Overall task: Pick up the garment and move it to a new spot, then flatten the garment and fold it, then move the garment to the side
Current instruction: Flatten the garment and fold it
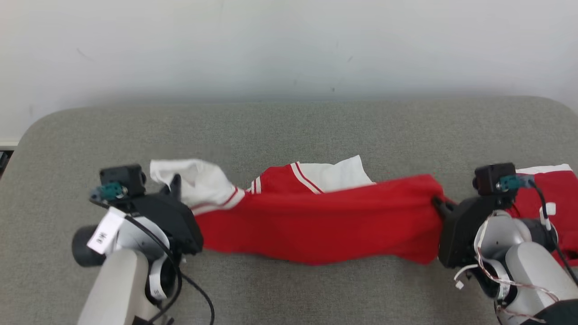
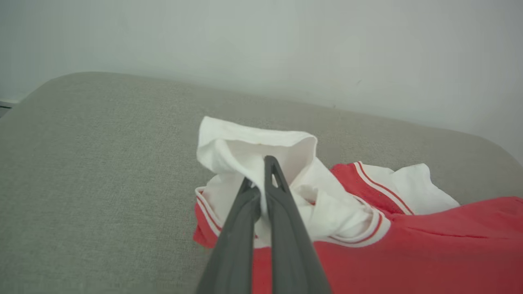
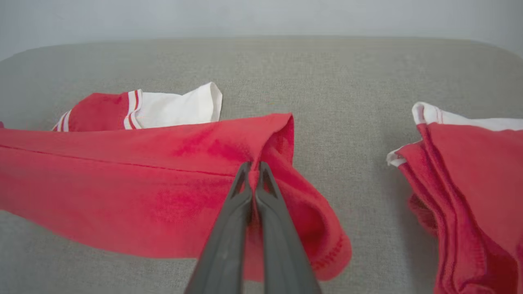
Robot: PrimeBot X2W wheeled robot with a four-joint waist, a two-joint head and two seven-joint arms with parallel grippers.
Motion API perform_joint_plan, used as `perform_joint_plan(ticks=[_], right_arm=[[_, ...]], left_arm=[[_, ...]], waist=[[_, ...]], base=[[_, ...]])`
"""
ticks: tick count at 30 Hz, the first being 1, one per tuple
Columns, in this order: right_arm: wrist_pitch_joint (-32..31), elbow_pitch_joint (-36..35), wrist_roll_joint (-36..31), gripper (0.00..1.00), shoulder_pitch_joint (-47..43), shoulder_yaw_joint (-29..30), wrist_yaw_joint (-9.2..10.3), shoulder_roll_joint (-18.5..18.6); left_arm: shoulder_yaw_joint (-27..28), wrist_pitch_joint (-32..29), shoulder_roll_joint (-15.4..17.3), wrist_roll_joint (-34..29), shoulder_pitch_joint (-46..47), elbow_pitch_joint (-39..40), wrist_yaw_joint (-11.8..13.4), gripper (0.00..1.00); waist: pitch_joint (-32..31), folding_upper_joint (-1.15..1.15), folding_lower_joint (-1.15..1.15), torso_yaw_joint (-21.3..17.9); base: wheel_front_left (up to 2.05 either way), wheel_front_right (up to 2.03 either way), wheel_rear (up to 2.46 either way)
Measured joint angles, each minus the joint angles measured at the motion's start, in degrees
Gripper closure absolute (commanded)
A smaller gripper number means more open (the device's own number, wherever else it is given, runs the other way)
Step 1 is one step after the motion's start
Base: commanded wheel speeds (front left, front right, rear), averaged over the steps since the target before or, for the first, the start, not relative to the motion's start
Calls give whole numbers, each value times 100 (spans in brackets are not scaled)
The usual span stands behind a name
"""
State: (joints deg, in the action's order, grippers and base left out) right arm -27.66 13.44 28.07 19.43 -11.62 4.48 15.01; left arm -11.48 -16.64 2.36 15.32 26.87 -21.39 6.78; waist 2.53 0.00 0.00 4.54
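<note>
A red garment [image 1: 316, 221] with white sleeves and red-and-white striped trim is stretched left to right between my two grippers, sagging onto the grey cushioned surface [image 1: 289, 131]. My left gripper [image 1: 174, 183] is shut on the white sleeve end; in the left wrist view the fingers [image 2: 261, 183] pinch the white cloth [image 2: 245, 143]. My right gripper [image 1: 437, 201] is shut on the red hem end; in the right wrist view its fingers [image 3: 253, 171] clamp a bunched fold of the garment [image 3: 122, 171].
A second red garment with white trim [image 1: 551, 185] lies folded at the right edge, behind my right arm, also visible in the right wrist view [image 3: 470, 171]. A pale wall [image 1: 289, 45] rises behind the surface.
</note>
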Motion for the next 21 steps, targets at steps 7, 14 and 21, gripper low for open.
perform_joint_plan(ticks=[7, 14, 21], right_arm=[[-145, 149, 59, 100, -302, -85, -2, -52], [-267, 162, 177, 0, -481, -131, -42, -125], [-316, 104, 218, 0, -475, -104, -42, -124]], left_arm=[[-159, -270, 7, 19, -452, -267, -34, 100], [-191, -459, 13, 36, -548, -325, -82, 0], [-147, -582, 79, 76, -547, -207, -81, 0]], waist=[[128, 0, 1, 1], [164, 0, 1, 29], [141, 0, 0, 31]], base=[[0, 0, 0], [0, 0, 0], [0, 0, 0]])
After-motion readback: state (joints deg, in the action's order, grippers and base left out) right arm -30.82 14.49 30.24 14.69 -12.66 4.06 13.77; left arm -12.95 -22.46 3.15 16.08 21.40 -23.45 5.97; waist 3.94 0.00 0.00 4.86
